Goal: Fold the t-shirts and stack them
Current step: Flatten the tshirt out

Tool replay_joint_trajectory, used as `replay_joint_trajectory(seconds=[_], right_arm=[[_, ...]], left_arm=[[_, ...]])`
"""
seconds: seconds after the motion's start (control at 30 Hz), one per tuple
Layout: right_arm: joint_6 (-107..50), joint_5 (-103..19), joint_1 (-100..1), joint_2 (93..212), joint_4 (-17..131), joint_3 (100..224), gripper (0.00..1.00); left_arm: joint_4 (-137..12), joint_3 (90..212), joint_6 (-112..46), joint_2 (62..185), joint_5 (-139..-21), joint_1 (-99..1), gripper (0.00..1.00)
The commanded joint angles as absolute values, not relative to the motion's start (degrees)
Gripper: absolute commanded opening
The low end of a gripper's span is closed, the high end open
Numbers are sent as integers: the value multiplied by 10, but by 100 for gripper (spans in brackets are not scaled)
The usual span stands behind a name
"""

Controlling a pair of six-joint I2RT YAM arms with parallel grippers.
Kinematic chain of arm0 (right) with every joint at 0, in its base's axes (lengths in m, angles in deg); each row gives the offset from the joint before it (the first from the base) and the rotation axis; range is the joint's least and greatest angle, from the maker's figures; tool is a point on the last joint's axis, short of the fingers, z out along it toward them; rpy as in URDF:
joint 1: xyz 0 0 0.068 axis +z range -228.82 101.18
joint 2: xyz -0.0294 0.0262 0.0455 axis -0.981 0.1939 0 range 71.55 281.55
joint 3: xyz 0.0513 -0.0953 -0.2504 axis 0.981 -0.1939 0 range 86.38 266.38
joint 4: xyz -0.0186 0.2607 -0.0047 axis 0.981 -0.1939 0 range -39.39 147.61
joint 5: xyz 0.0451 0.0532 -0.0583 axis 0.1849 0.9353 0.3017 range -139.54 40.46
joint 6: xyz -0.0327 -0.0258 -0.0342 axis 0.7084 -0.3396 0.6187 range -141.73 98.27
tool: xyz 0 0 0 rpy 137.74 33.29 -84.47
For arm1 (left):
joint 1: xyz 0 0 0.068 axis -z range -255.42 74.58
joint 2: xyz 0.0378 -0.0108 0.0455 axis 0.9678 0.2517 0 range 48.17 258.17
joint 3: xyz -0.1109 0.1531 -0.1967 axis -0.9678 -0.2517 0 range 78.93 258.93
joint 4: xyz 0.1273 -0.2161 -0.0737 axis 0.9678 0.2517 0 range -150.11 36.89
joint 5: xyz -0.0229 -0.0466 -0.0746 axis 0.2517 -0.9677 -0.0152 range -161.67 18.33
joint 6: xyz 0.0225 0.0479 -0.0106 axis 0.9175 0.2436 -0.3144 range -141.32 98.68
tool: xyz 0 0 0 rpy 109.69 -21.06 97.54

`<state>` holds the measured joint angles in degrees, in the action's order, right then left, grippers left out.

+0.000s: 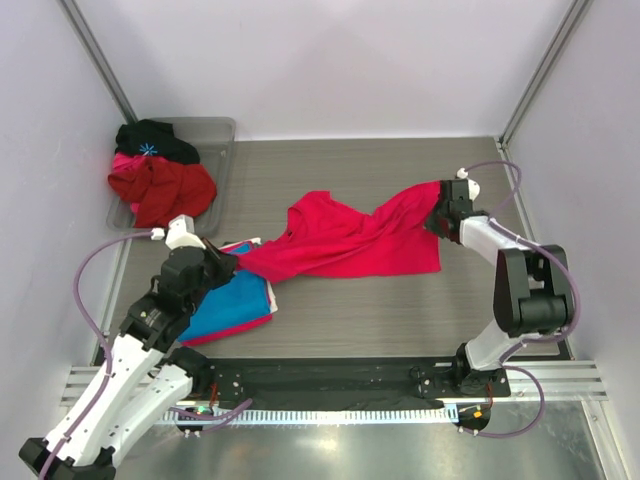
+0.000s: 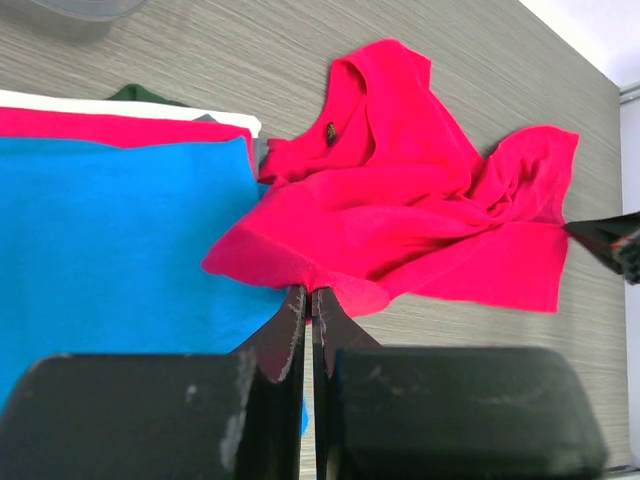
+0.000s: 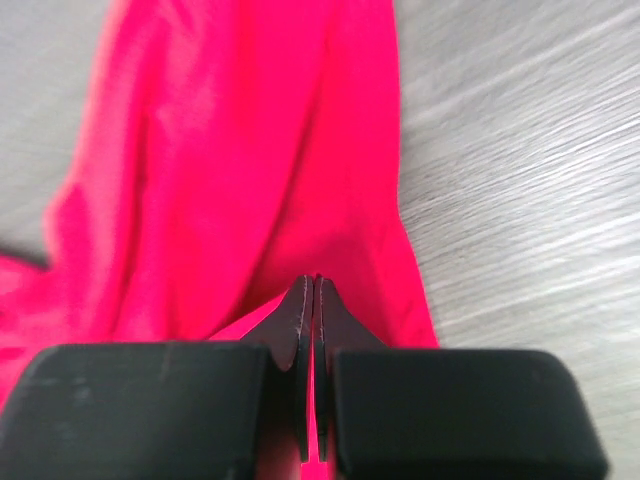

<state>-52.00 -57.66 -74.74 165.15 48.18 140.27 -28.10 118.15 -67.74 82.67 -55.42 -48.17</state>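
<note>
Crimson-pink t-shirt [image 1: 350,240] lies stretched across the middle of the table [image 1: 360,330] in the overhead view, crumpled and twisted. One end is drawn to a narrow point at the left gripper [image 1: 232,265] and the other end is bunched at the right gripper [image 1: 440,215]. Between the two sets of fingers the cloth sags in loose diagonal folds, with the neck opening turned up nearer the left gripper. Just under and beside the left fingers sits a folded stack: a blue t-shirt [image 1: 235,300] on top, with a pink-red t-shirt [image 1: 228,331] showing as a thin edge beneath it. Well behind the left gripper, a clear bin [image 1: 222,135] holds a dark red garment [image 1: 160,190] and a black garment [image 1: 155,140].

In the left wrist view, the fingers [image 2: 290,330] are pressed together and pinch a hem edge of the crimson-pink t-shirt right at their tips. The cloth fans out ahead of them in rumpled ridges, and a small dark tag [image 2: 330,130] shows inside the collar. The blue t-shirt lies flat and smooth to the left of the fingertips, partly overlapped by the crimson-pink cloth.

In the right wrist view, the fingers [image 3: 295,320] are clenched with a thin fold of the crimson-pink t-shirt caught between them. The fabric runs away ahead and to the left in long soft folds.
</note>
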Motion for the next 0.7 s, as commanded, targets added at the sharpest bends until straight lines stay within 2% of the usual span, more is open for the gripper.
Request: replay_joint_trajectory(seconds=[0.0,0.27,0.47,0.53,0.67], right_arm=[[-536,-588,-769,1575,491,1403,1],[-571,-489,-854,1542,452,1499,1],[-573,-408,-875,1525,400,1624,1],[-572,-391,-875,1502,373,1673,1],[-572,-390,-878,1433,352,1734,1]], left_arm=[[-322,1220,-690,874,-575,-484,0],[-329,1384,-681,1055,-529,-485,0],[-249,1658,-641,1185,-486,-497,0],[-249,1737,-624,1195,-502,-498,0],[-263,1812,-592,1183,-519,-497,0]])
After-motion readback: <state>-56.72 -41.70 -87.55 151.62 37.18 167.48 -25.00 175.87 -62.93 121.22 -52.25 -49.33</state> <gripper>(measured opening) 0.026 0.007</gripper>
